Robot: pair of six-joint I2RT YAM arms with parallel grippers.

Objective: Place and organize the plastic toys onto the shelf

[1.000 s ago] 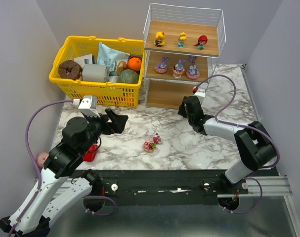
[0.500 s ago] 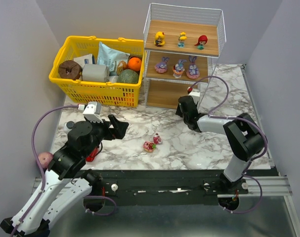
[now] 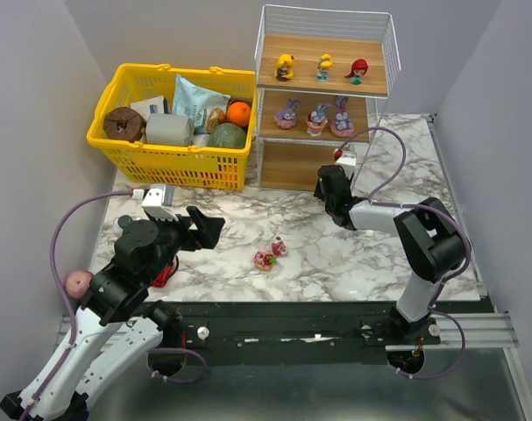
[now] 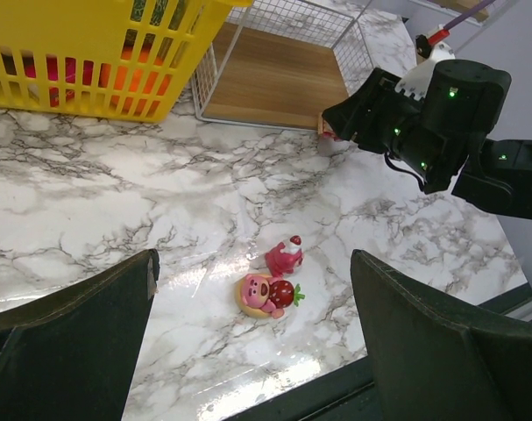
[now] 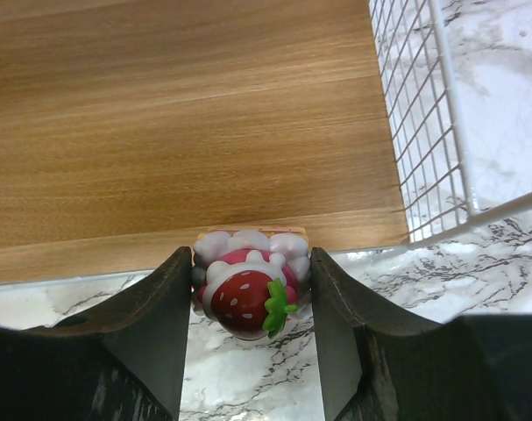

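Note:
My right gripper (image 5: 251,289) is shut on a pink-and-white strawberry toy (image 5: 248,294). It holds the toy low at the front edge of the shelf's (image 5: 187,114) bottom board, right of middle. From above, the right gripper (image 3: 329,180) sits just before the shelf (image 3: 287,167). Three dolls (image 3: 323,67) stand on the top tier and three bunny figures (image 3: 317,118) on the middle one. Two toys lie on the marble: a pink bear with a strawberry (image 4: 266,293) and a small pink-red one (image 4: 285,257). My left gripper (image 4: 252,259) hangs open above and short of them.
A yellow basket (image 3: 173,158) full of groceries stands left of the shelf. A red object (image 3: 165,272) lies under my left arm and a pink ball (image 3: 75,282) at the table's left edge. White wire mesh (image 5: 423,114) closes the shelf's right side.
My right gripper has carried the strawberry toy forward to the bottom board's front edge. The left arm shifted slightly and stays open.

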